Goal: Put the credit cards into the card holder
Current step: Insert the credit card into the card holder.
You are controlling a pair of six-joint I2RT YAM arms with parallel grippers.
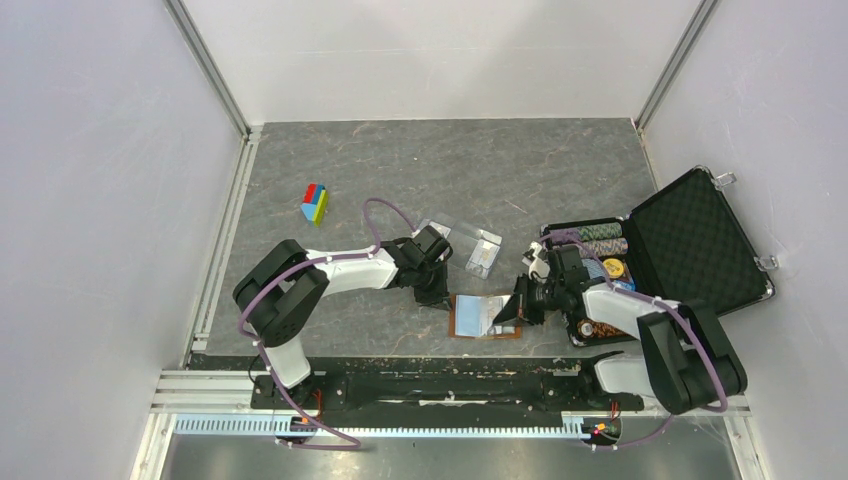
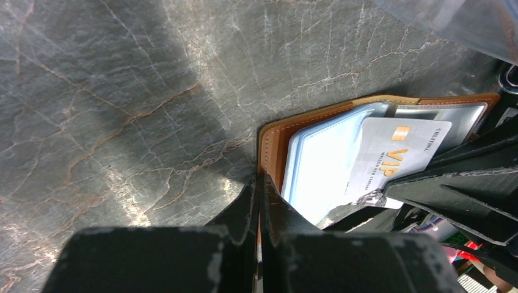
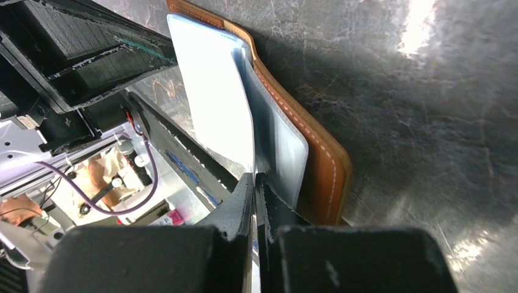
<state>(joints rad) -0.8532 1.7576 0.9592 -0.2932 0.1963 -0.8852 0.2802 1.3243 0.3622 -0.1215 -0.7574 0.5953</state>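
Note:
The brown leather card holder (image 1: 466, 317) lies open on the grey table between my two arms, pale blue sleeves showing inside. In the left wrist view my left gripper (image 2: 261, 183) is shut on the leather edge of the card holder (image 2: 272, 143). My left gripper (image 1: 437, 293) sits at its left side in the top view. My right gripper (image 1: 510, 312) is at its right side. A whitish credit card (image 2: 397, 152) marked VIP lies slanted over the sleeves. My right gripper (image 3: 255, 180) is shut on the edge of a pale blue sleeve, inside the card holder (image 3: 324, 165).
A clear plastic tray (image 1: 470, 245) stands just behind the card holder. An open black foam-lined case (image 1: 700, 240) holding poker chips is at the right, close to my right arm. A small coloured block (image 1: 315, 202) lies at the back left.

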